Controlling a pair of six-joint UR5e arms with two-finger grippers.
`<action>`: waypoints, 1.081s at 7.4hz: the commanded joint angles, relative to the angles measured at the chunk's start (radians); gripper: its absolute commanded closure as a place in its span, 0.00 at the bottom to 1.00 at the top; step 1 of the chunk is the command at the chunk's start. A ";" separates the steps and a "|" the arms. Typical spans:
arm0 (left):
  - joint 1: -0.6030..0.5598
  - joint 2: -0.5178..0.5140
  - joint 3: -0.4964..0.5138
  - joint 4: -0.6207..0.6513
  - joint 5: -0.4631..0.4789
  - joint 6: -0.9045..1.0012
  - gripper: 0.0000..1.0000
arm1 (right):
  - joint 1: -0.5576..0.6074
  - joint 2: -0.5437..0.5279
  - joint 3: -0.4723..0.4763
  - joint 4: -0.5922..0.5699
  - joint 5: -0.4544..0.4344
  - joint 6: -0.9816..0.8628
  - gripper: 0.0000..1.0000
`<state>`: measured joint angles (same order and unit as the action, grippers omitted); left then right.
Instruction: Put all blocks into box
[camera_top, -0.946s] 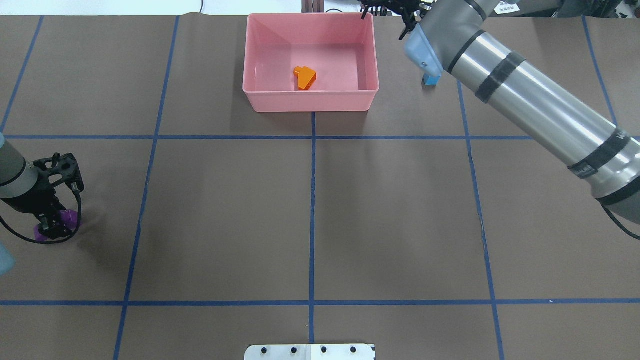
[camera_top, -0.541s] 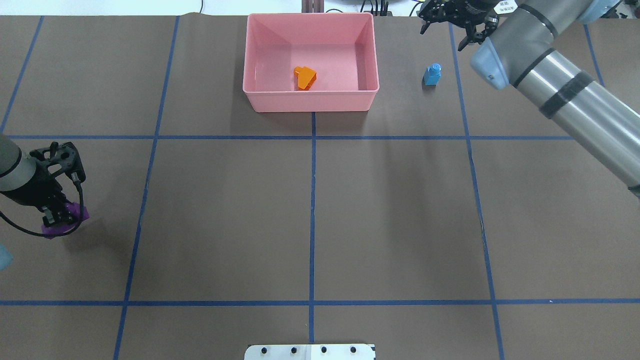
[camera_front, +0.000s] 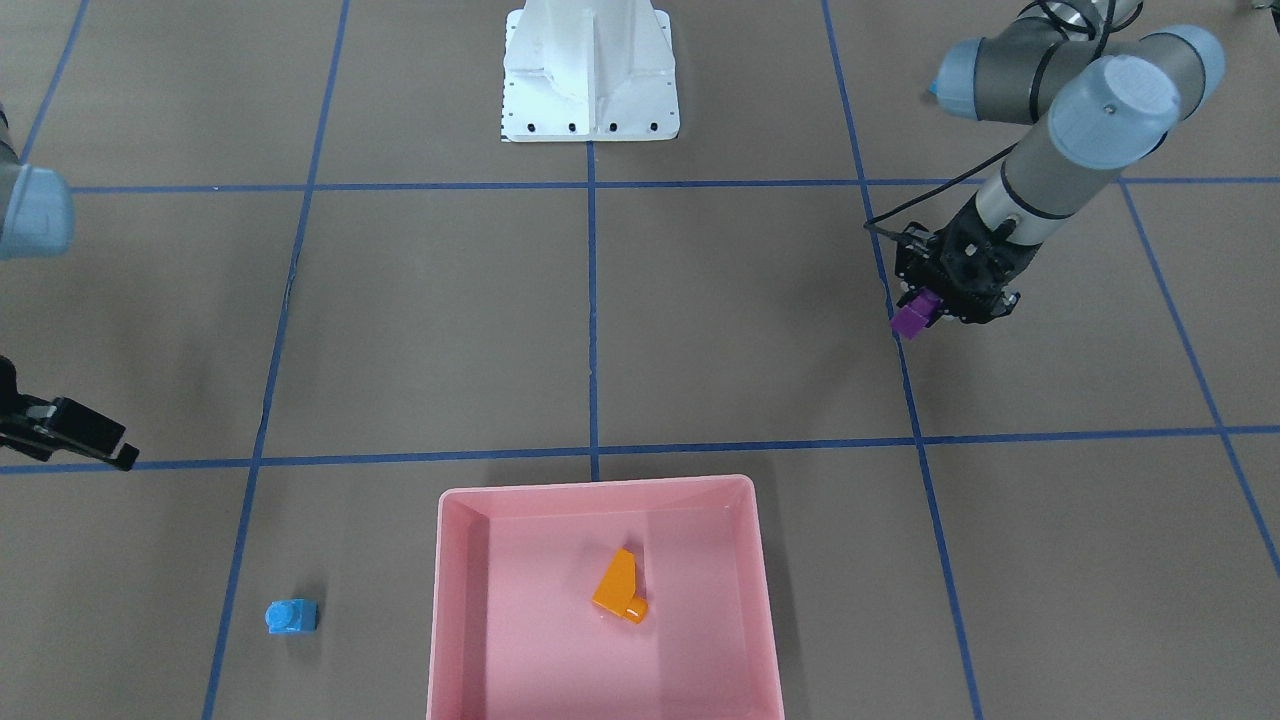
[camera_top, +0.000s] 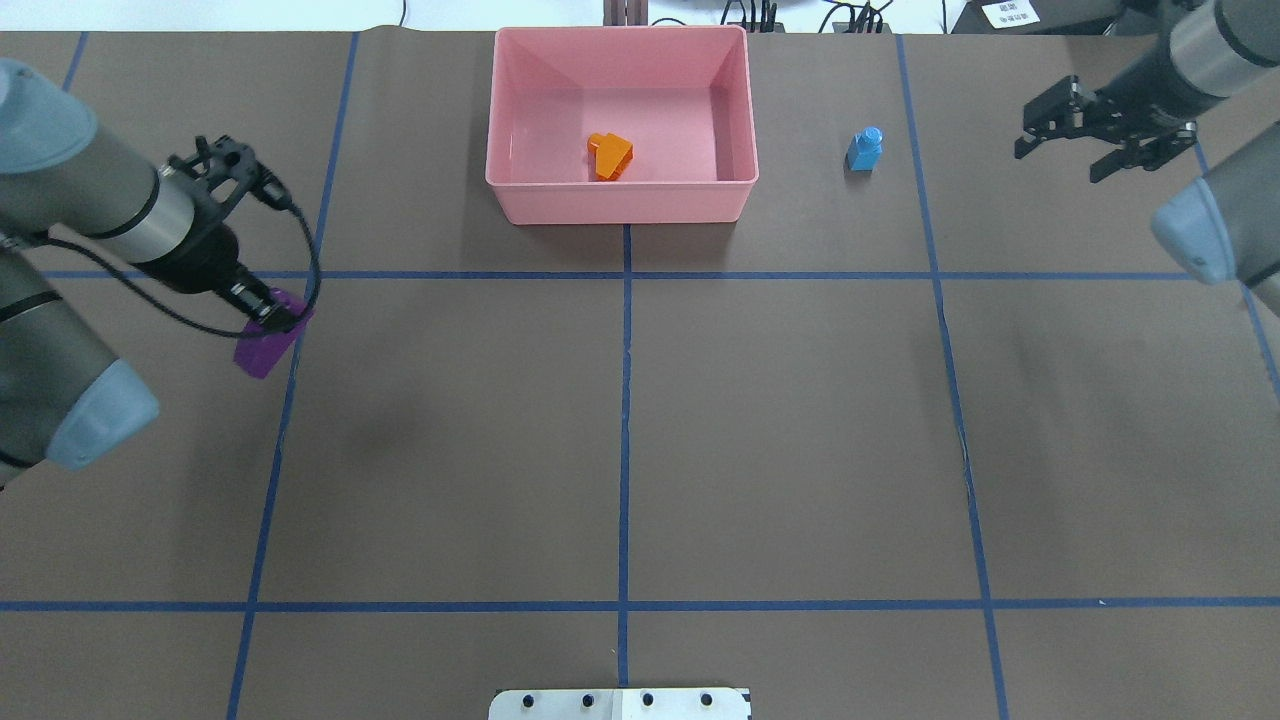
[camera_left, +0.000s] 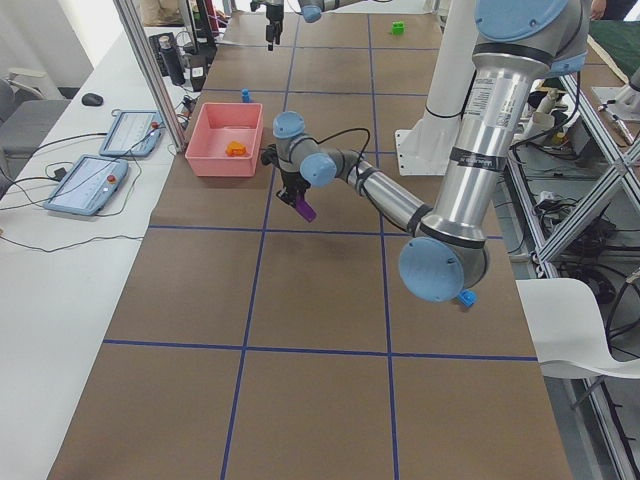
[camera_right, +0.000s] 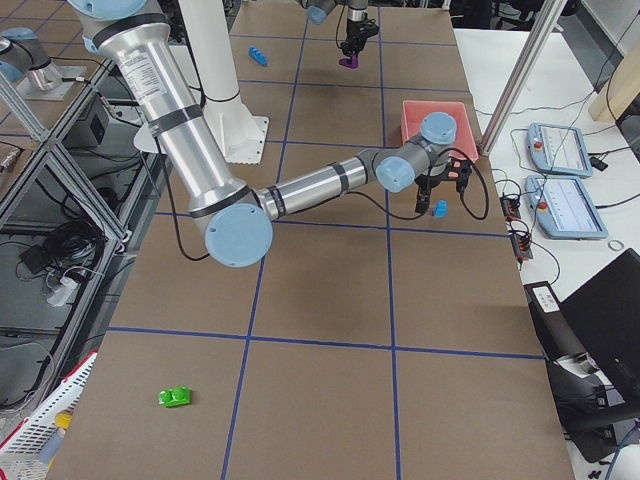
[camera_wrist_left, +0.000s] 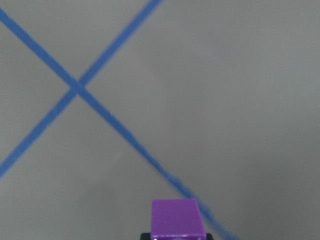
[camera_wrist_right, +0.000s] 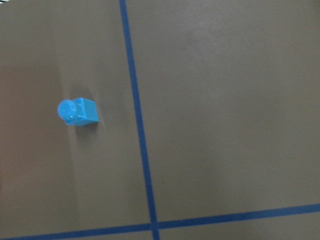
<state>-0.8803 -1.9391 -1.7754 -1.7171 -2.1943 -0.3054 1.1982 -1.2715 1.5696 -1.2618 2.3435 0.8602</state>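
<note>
The pink box (camera_top: 620, 203) stands at the far middle of the table and shows in the front view (camera_front: 600, 492) too. An orange sloped brick (camera_top: 609, 156) lies inside it. My left gripper (camera_top: 272, 318) is shut on the purple brick (camera_top: 265, 346) and holds it above the table, left of and nearer than the box; the wrist view shows the brick (camera_wrist_left: 177, 220) between the jaws. My right gripper (camera_top: 1058, 163) is open and empty, right of the small light-blue one-stud brick (camera_top: 865, 149). A green brick (camera_right: 176, 397) and a long light-blue brick (camera_right: 258, 55) lie far from the box.
The white pedestal base (camera_top: 620, 703) stands at the table's near edge in the middle. Blue tape lines (camera_top: 625, 400) divide the brown table cover into squares. Tablets (camera_left: 90, 185) lie on a side table beyond the box.
My left gripper has lifted the purple brick and carried it farther and to the right. My right gripper has swung right, from beside the box past the small light-blue brick.
</note>
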 joint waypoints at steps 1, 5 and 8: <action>-0.002 -0.325 0.219 0.002 0.001 -0.278 1.00 | 0.078 -0.222 0.105 0.001 0.007 -0.241 0.01; -0.022 -0.699 0.753 -0.335 0.143 -0.561 0.95 | 0.191 -0.457 0.109 0.002 0.016 -0.667 0.01; -0.012 -0.750 0.878 -0.453 0.200 -0.607 0.00 | 0.291 -0.665 0.113 0.006 0.059 -0.942 0.01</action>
<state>-0.8952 -2.6672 -0.9227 -2.1475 -2.0134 -0.8816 1.4494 -1.8541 1.6818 -1.2570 2.3858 0.0209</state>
